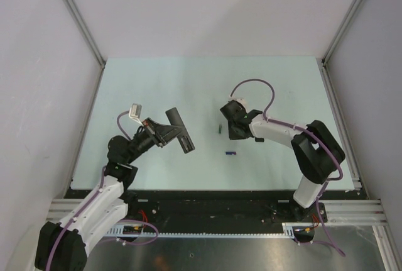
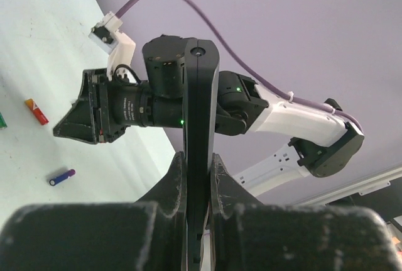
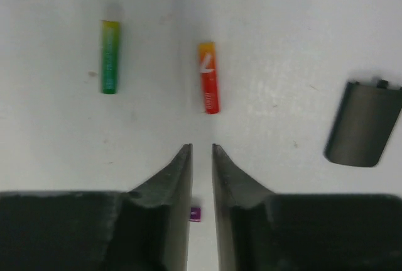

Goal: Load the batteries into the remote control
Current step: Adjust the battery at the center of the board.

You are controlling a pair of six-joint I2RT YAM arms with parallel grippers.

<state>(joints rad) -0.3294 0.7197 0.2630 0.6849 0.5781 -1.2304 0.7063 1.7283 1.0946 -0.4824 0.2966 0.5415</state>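
My left gripper (image 1: 167, 134) is raised and shut on the remote control (image 1: 179, 131), a slim black bar. In the left wrist view its fingers (image 2: 174, 176) clamp the remote (image 2: 200, 107) edge-on. My right gripper (image 1: 231, 129) hangs low over the table, empty, with a narrow gap between its jaws (image 3: 201, 147). Just beyond its tips lie the red battery (image 3: 208, 77) and, to the left, the green battery (image 3: 110, 56). A blue-purple battery (image 1: 231, 153) lies nearer the arms and shows through the gap (image 3: 195, 213). The left wrist view also shows the red (image 2: 36, 111) and blue-purple (image 2: 61, 176) batteries.
A dark grey battery cover (image 3: 363, 123) lies on the table to the right of the right gripper's tips. A small dark object (image 1: 219, 128) lies just left of the right gripper. The pale green table (image 1: 157, 82) has grey walls on three sides.
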